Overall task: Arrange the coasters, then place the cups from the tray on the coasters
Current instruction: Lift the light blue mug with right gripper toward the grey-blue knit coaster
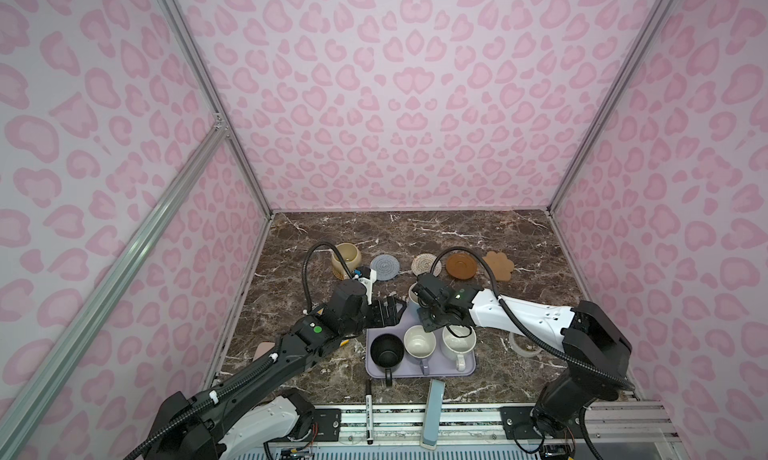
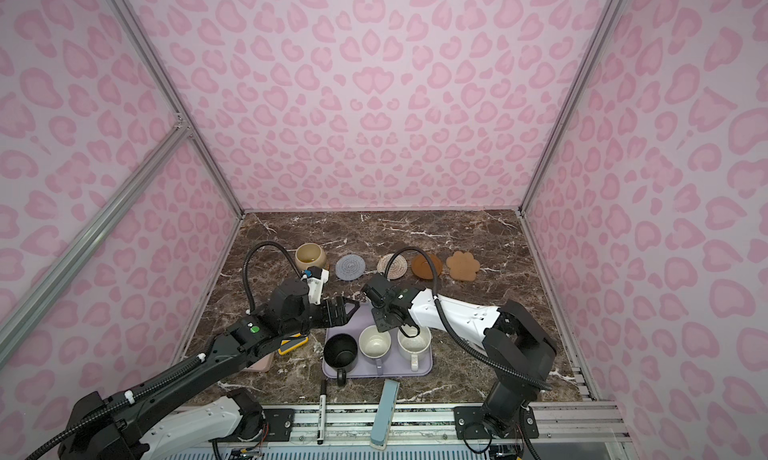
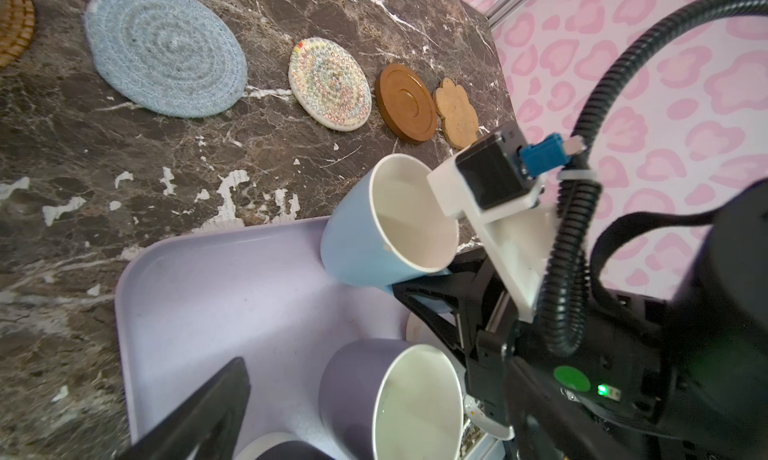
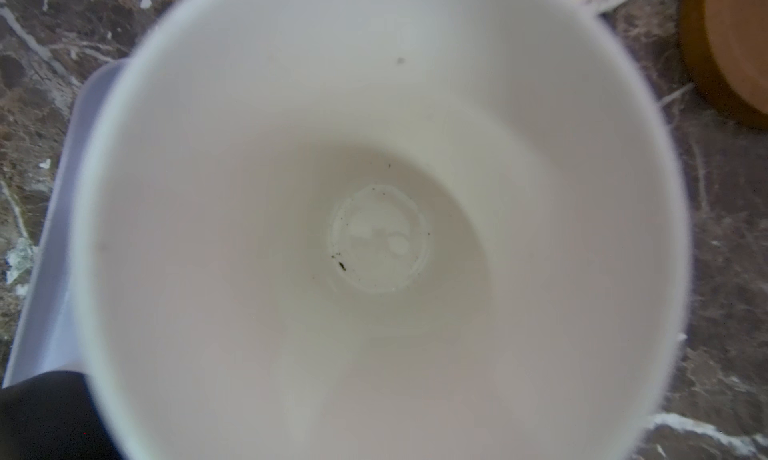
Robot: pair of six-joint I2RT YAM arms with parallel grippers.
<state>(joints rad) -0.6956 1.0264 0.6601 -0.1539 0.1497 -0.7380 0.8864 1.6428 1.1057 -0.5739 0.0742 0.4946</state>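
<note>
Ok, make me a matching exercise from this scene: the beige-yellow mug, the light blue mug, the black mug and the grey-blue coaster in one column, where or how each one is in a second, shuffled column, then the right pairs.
Things
1. beige-yellow mug
2. light blue mug
3. black mug
4. grey-blue coaster

Place or state
A. upright on the tray
B. flat on the table, nothing on it
C. tilted, held by the right gripper
D. standing on the orange coaster

Pairs: 1-D, 2-C, 3-A, 4-B
</note>
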